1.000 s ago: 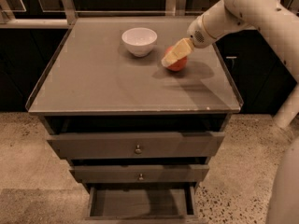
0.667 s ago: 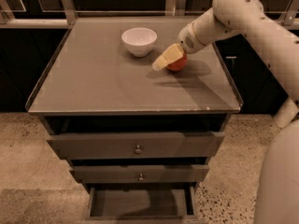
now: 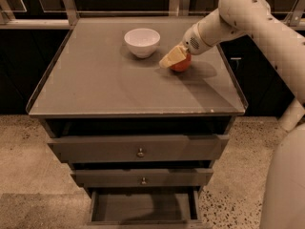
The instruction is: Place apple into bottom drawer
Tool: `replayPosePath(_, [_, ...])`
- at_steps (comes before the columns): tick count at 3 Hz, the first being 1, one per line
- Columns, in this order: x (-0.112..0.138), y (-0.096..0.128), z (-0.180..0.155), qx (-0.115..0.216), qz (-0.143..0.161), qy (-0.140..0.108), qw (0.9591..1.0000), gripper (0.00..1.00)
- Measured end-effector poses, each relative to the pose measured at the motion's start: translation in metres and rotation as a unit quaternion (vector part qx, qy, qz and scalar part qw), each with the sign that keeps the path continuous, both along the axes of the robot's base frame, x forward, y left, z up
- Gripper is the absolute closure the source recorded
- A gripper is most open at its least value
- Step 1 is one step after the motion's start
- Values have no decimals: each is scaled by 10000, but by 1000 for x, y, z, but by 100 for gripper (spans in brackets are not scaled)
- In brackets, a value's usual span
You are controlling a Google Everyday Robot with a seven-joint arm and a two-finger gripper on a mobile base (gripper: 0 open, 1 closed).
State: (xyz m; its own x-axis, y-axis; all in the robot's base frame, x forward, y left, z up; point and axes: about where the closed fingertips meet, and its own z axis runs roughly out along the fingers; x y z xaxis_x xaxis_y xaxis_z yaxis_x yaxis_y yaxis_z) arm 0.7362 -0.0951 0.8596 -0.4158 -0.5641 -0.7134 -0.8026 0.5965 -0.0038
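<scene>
1. Diff against a second ago: the arm (image 3: 248, 13) has swung its elbow in toward the white bowl (image 3: 142, 42). The gripper (image 3: 174, 57) has dipped lower, its pale tip reaching a bit further toward the bowl side.
2. Against the frame just before now we see almost no change. The arm pose nearly matches, but the tip has drawn in toward the apple.
3. The apple (image 3: 184, 65) has not moved in any of the frames. It sits on the counter (image 3: 105, 85), to the right of the bowl in the camera view and a little nearer the camera. It is near the bowl but not touching it.
4. The bowl is in the same spot throughout, upright, on the far half of the counter.
5. Apple versus jaws: the gripper comes down from the side away from the bowl. Its pale tip lies across the apple's bowl-side face and overlaps it in view. The apple's lower right part shows clear of it.
6. Jaw state: we cannot tell whether they are clenched on the apple or released, as the far side is hidden.
7. The apple rests on the counter, not lifted.
8. The bottom drawer (image 3: 143, 208) is pulled out as before, well below the bowl at the cabinet foot.
9. The two knobbed drawers between the bowl and the bottom drawer are unchanged.
</scene>
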Motion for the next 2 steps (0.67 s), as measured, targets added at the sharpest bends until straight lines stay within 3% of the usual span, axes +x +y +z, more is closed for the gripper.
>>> replayPosePath(2, [0,0,0,0,0,0,10000,88])
